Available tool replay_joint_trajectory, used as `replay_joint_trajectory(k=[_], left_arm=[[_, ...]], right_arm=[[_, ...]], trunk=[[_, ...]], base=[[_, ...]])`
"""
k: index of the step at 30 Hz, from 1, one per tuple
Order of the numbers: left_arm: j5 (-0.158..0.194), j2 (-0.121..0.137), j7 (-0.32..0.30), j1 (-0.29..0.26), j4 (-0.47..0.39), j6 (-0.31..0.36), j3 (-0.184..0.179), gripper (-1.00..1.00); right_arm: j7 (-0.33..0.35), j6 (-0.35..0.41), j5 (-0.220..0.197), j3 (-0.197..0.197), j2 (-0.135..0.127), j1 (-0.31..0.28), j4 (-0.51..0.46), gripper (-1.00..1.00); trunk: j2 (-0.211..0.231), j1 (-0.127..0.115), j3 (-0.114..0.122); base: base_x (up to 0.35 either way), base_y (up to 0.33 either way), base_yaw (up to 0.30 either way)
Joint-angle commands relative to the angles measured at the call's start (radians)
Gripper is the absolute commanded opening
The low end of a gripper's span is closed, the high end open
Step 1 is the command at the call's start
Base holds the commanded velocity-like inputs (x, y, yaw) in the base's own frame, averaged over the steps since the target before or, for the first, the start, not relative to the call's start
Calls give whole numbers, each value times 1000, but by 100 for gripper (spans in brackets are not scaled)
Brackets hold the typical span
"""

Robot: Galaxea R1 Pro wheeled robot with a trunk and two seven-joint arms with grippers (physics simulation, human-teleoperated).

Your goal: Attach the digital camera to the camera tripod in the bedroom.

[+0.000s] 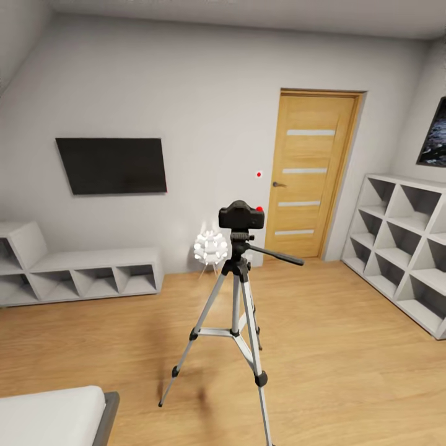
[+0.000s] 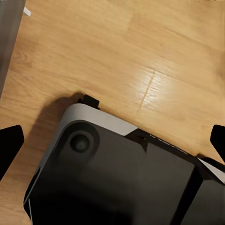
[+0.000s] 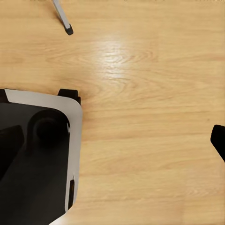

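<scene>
Both our grippers hang spread and empty over the floor [image 2: 117, 51], away from the camera tripod [image 1: 238, 310]. On its head sits the digital camera [image 1: 241, 215]. If unlatched, we judge a nudged leg could topple it.

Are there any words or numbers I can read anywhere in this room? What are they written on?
None: no words, numbers or signs can be read.
The camera shows no readable label.
The tripod shows no brand.
The TV is blank and black.
The door has pale strips, no text.
The robot base has a tiny row of marks, too small to read.
</scene>
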Motion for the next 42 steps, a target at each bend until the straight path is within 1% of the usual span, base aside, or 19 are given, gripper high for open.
replay_joint_trajectory(k=[1, 7, 42], left_arm=[[7, 0, 3, 0, -1, -1, -9, 100], [6, 0, 3, 0, -1, -1, -9, 100], [6, 0, 3, 0, -1, -1, -9, 100]], right_arm=[[1, -7, 8, 2, 0, 0, 3, 100], [0, -9, 9, 2, 1, 8, 3, 100], [-1, -7, 9, 2, 1, 10, 3, 100]], trunk=[[-1, 0, 1], [-1, 0, 10], [-1, 0, 66]], base=[[0, 0, 0], [0, 0, 0], [0, 0, 0]])
